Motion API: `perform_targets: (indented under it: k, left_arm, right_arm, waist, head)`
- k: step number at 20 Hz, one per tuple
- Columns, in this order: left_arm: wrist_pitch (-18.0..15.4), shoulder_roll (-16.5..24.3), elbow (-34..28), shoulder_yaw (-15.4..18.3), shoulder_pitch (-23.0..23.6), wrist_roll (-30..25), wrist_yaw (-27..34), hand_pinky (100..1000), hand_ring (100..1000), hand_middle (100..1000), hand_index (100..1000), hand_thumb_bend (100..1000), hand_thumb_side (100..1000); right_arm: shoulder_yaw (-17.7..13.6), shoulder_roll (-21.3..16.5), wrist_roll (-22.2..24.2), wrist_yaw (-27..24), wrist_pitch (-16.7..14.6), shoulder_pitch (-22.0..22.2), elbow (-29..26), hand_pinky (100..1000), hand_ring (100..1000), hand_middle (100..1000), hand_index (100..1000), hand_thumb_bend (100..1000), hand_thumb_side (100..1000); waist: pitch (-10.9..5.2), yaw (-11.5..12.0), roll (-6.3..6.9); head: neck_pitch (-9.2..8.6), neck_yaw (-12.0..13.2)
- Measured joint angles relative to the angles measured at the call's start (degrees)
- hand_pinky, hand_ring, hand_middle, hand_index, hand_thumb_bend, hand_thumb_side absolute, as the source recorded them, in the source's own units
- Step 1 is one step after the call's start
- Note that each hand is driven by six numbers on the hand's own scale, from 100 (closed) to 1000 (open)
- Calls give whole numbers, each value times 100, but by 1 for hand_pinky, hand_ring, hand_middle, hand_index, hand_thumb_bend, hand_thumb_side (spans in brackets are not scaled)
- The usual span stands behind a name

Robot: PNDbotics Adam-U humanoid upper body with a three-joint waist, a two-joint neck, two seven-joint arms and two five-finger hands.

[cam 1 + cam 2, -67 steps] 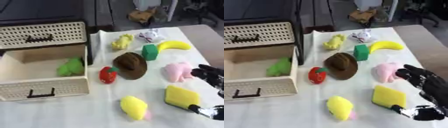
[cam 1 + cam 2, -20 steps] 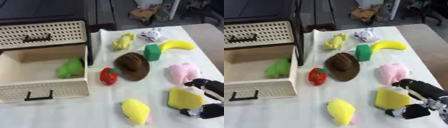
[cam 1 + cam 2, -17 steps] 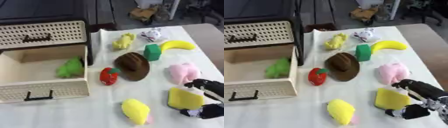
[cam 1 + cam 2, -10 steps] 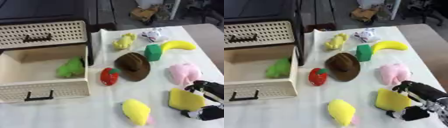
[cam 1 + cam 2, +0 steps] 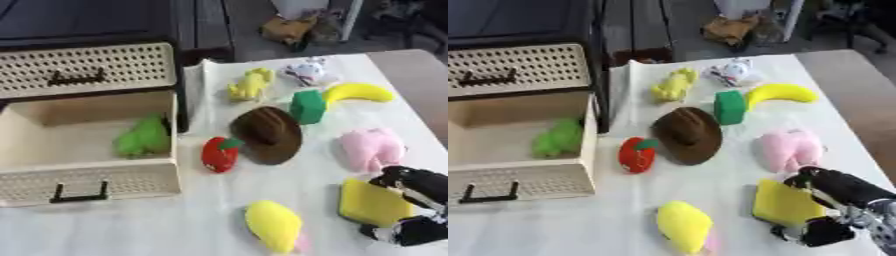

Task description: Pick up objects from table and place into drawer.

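Down at 4 o'clock on the table (image 5: 623,220), my right hand (image 5: 842,207) sits at the yellow block (image 5: 785,202), fingers over its right edge and thumb curled under the lower corner, but it's still open, not yet gripping that block. Block lies flat on the white cloth, not lifted as far as I can see. Left hand doesn't show in either eye.

Drawer (image 5: 87,150) is pulled open at 9 o'clock, cream perforated front with a black handle; green plush thing (image 5: 144,137) lies inside against its right wall. Closed drawer front (image 5: 87,70) sits above it, at 10 o'clock.

Middle of the table: brown hat (image 5: 689,134), with a red apple-like toy (image 5: 636,154) just beside it at its 8 o'clock. Green cube (image 5: 730,106) touches the hat's upper right. Banana (image 5: 780,94) at 1 o'clock, next to the cube. Yellow plush figure (image 5: 673,85) at 12 o'clock, small white-and-pink toy (image 5: 732,72) to its right. Pink plush (image 5: 789,148) at 3 o'clock, just above the block and near my fingers. Yellow rounded toy (image 5: 684,226) at 6 o'clock, well apart from the drawer.
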Motion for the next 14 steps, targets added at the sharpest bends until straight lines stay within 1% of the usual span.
perform_targets:
  k: [1, 2, 4, 14]
  left_arm:
    - [-3, 0, 0, 10, 2, 2, 0, 657, 714, 732, 774, 171, 981]
    - [-3, 0, 0, 11, 4, 3, 0, 657, 714, 731, 774, 168, 979]
    - [-3, 0, 0, 12, 21, 3, 0, 657, 714, 732, 774, 165, 977]
    - [-13, 0, 0, 33, 37, 14, 0, 660, 716, 732, 774, 160, 972]
  right_arm:
    - [1, 0, -8, -5, 7, 0, 0, 870, 967, 647, 827, 449, 653]
    - [1, 1, -22, -13, 15, 0, 0, 867, 961, 628, 810, 420, 662]
    - [1, 2, -66, -41, 27, 0, 0, 863, 953, 614, 797, 409, 652]
    - [-37, 17, -349, -243, -37, 5, 0, 839, 914, 543, 739, 387, 577]
  waist:
    - [0, 3, 0]
    - [0, 3, 0]
    - [0, -1, 0]
    - [0, -64, -4]
  head:
    - [0, 0]
    - [0, 0]
    - [0, 0]
    - [0, 12]
